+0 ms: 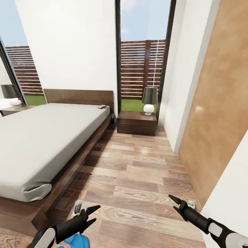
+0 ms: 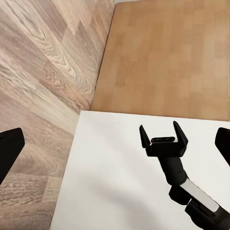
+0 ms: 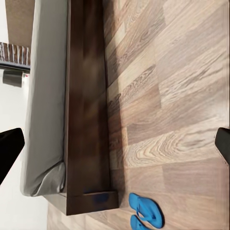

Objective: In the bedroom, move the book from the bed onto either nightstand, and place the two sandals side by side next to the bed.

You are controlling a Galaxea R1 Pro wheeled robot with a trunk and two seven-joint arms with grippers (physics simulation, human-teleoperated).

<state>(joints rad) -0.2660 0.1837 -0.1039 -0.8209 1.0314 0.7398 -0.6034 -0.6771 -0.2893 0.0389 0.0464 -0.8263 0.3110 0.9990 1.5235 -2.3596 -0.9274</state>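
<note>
The book [image 1: 102, 106] lies on the far corner of the bed's grey mattress [image 1: 41, 137], close to the headboard. A dark nightstand [image 1: 136, 123] stands right of the bed under the window; a second nightstand [image 1: 12, 110] is on the bed's far side. Two blue sandals [image 3: 146, 211] lie together on the floor by the bed's foot corner, and one sandal [image 1: 77, 241] peeks out under my left arm. My left gripper [image 1: 96, 213] is open and empty above the floor near that corner. My right gripper [image 1: 172, 202] hangs open and empty at the right, also seen in the left wrist view [image 2: 163, 132].
A black-shaded lamp [image 1: 149, 100] stands on the right nightstand, and another lamp [image 1: 12, 94] on the left one. A light wooden door [image 1: 220, 103] and a white wall [image 1: 230, 193] close the right side. Wood-plank floor [image 1: 137, 172] runs between bed and door.
</note>
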